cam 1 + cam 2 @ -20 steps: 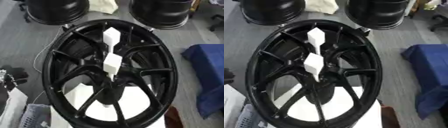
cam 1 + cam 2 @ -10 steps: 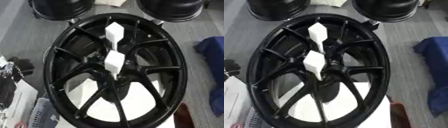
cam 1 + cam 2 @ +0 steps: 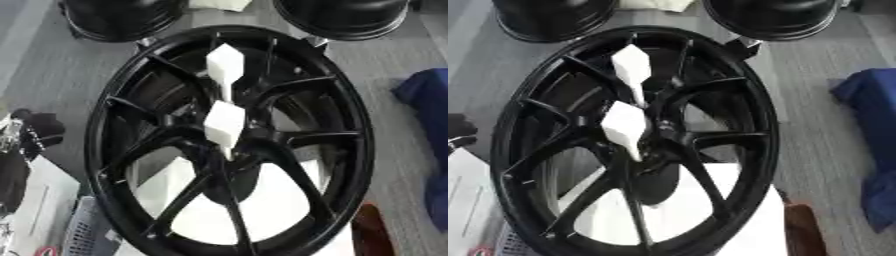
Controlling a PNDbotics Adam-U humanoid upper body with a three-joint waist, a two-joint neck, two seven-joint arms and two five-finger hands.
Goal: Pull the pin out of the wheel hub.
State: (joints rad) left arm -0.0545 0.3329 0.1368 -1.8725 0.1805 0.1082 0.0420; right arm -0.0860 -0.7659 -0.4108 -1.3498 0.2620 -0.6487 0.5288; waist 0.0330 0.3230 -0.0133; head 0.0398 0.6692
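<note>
Black and glossy, one large wheel hub [image 3: 229, 145] with thin spokes fills the middle of both views, lying on a white surface [image 3: 262, 210] that shows through its lower openings. Two white pins with blocky, wedge-shaped heads stand in it: one pin [image 3: 224, 128] sits at the centre of the hub, and a second white pin [image 3: 225, 68] stands at 12 o'clock from the first, between the upper spokes. The left hand of the robot shows at the left edge, beside the wheel; the right hand is out of view. Two more dark wheels rest on the grey floor beyond, one [image 3: 122, 17] at 11 o'clock and one [image 3: 343, 16] at 1 o'clock. A blue cloth [image 3: 873, 150] lies at 3 o'clock. No writing or label can be read.
</note>
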